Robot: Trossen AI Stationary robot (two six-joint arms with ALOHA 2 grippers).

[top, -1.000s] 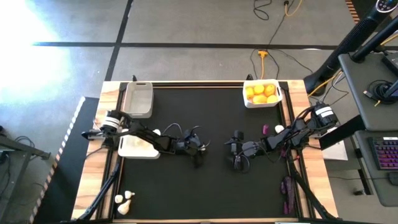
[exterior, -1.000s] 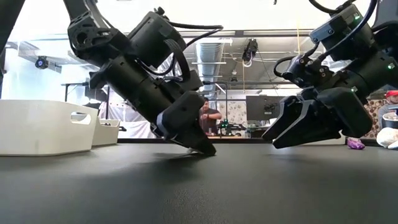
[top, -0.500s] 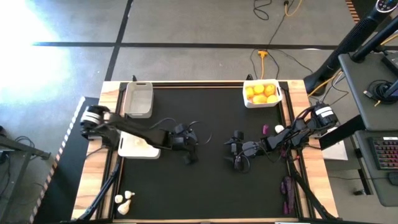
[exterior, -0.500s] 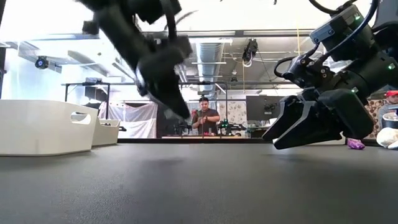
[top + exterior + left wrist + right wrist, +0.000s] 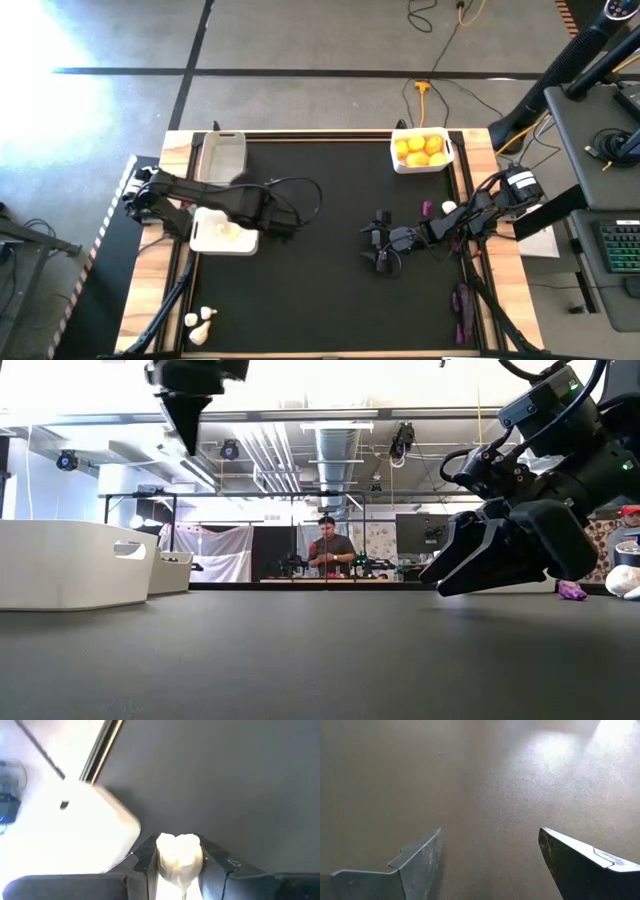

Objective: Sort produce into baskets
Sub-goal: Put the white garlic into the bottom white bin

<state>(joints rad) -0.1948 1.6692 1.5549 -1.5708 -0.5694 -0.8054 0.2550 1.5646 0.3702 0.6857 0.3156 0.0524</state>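
My left gripper (image 5: 179, 862) is shut on a whitish garlic bulb (image 5: 179, 851). It is high above the black mat, just right of the near white basket (image 5: 222, 236), and also shows in the high view (image 5: 283, 222) and the low view (image 5: 188, 420). My right gripper (image 5: 490, 855) is open and empty, low over the mat right of centre (image 5: 378, 246). A greyish basket (image 5: 222, 158) stands at the far left. A white basket (image 5: 397, 160) at the far right holds yellow and orange citrus fruits (image 5: 420, 148). My left gripper pinches the garlic bulb between its two fingers, one on each side (image 5: 162, 857). The fingers point down. The bulb is lifted clear of the mat.
Garlic bulbs (image 5: 200, 322) lie on the mat at the near left corner. A small purple piece (image 5: 427, 208) and a garlic bulb (image 5: 449, 208) lie by the right arm. Purple eggplant pieces (image 5: 462, 310) lie at the near right. A person stands in the room beyond the table (image 5: 328, 550).
My left gripper has risen from the mat and gone toward the table's left edge, toward the near white basket. It carries the garlic bulb lifted clear.
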